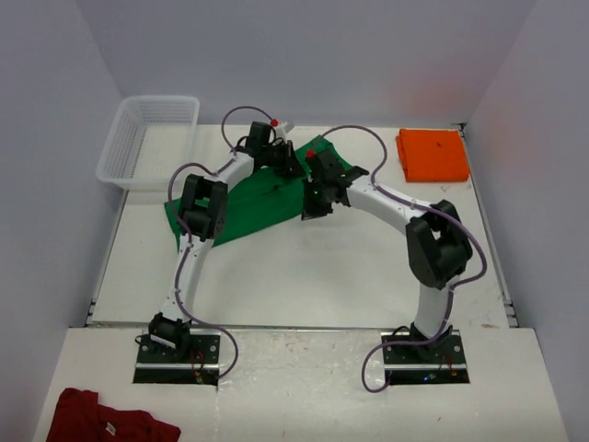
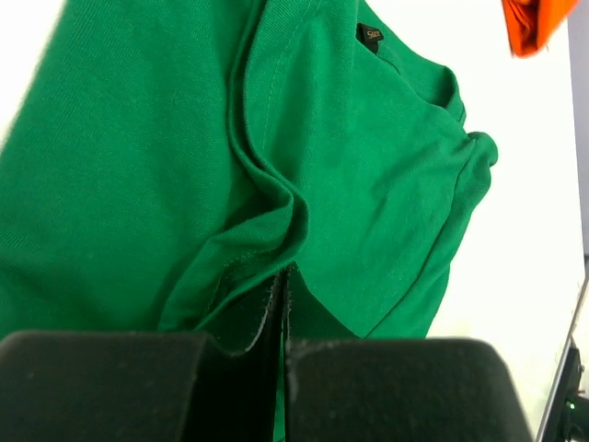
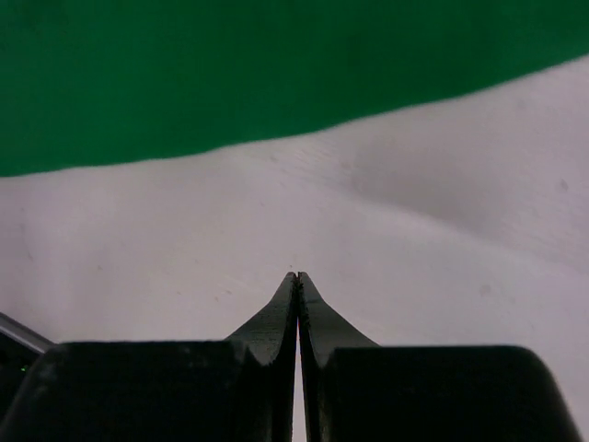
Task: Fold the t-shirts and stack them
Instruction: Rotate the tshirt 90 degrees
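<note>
Two t-shirts: both lie on the desk [image 1: 304, 267], well apart from each other.
Green t-shirt [image 1: 262, 198]: it is spread slantwise across the left-centre of the desk and partly doubled over itself. Both my arms reach out above it.
Orange t-shirt [image 1: 433, 155]: it is folded into a neat rectangle at the far-right corner of the desk, with nothing touching it.
My left gripper [image 2: 283, 281]: the jaws are pressed together, low over the green t-shirt. A raised ridge of cloth runs straight up to my fingertips and a sliver of green shows between them, but I don't have hold of that shirt.
Size tag [image 2: 370, 35]: small and black, inside the green collar, beyond the ridge in my left wrist view.
My right gripper [image 3: 297, 281]: the jaws are fully closed with nothing between them. It hangs over bare desk just beside the green t-shirt's edge.
Basket [image 1: 115, 138]: white mesh, at the far-left corner of the desk, near the green t-shirt but apart from it.
Dark red garment [image 1: 101, 424]: crumpled, with a white tag, at the near-left corner in front of my left base.
</note>
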